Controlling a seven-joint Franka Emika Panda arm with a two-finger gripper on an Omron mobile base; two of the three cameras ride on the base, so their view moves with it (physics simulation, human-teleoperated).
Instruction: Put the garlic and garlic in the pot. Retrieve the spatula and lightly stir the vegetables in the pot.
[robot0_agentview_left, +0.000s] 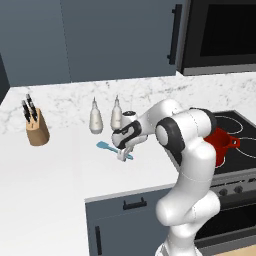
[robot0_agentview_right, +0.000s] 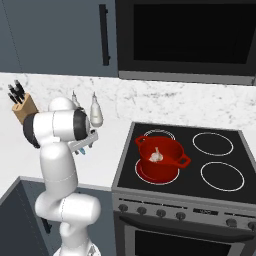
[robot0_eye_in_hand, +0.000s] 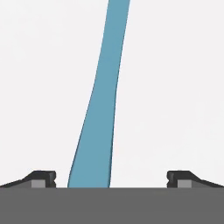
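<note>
The gripper (robot0_agentview_left: 122, 155) hangs low over the white counter (robot0_agentview_left: 60, 165) with its two fingers spread wide apart and grasping nothing. The red pot (robot0_agentview_right: 159, 158) stands well away from the gripper on the near left burner of the stove (robot0_agentview_right: 220, 150), with a garlic bulb (robot0_agentview_right: 156, 155) inside it. The blue spatula (robot0_eye_in_hand: 101, 109) lies flat on the counter directly under the gripper, its handle running between the two fingertips (robot0_eye_in_hand: 41, 178) and touching neither.
</note>
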